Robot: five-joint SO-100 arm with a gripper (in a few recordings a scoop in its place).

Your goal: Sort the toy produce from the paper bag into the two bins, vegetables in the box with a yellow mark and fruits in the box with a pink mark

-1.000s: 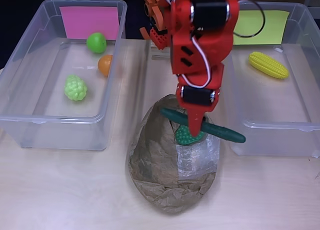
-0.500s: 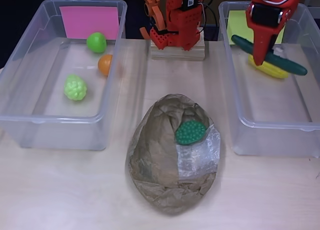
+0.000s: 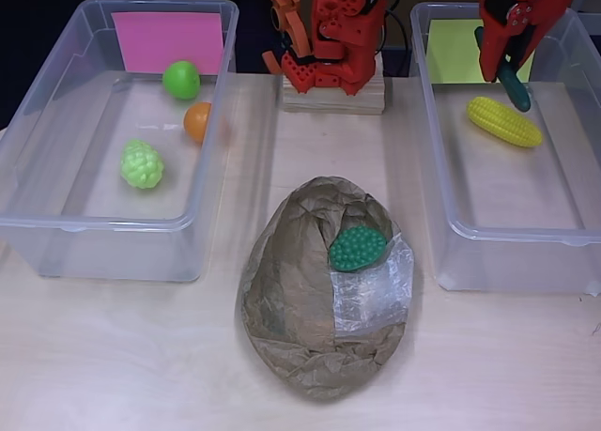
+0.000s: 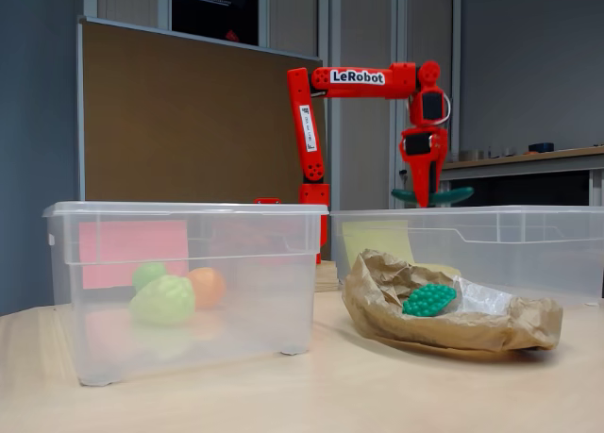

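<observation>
Since half a second ago, swung further back over the clear plastic bin with the yellow mark (image 3: 573, 220), red gripper (image 3: 507, 74) clenched on the long dark green toy cucumber (image 4: 432, 196), held above the rim, yellow toy corn (image 3: 504, 121) lying beneath.

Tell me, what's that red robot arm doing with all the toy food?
The red arm's gripper is holding a dark green cucumber up above the bin with the yellow mark, where a toy corn already lies. The bin with the pink mark holds a green ball, an orange and a light green bumpy fruit. One dark green bumpy toy waits on the paper bag.
</observation>
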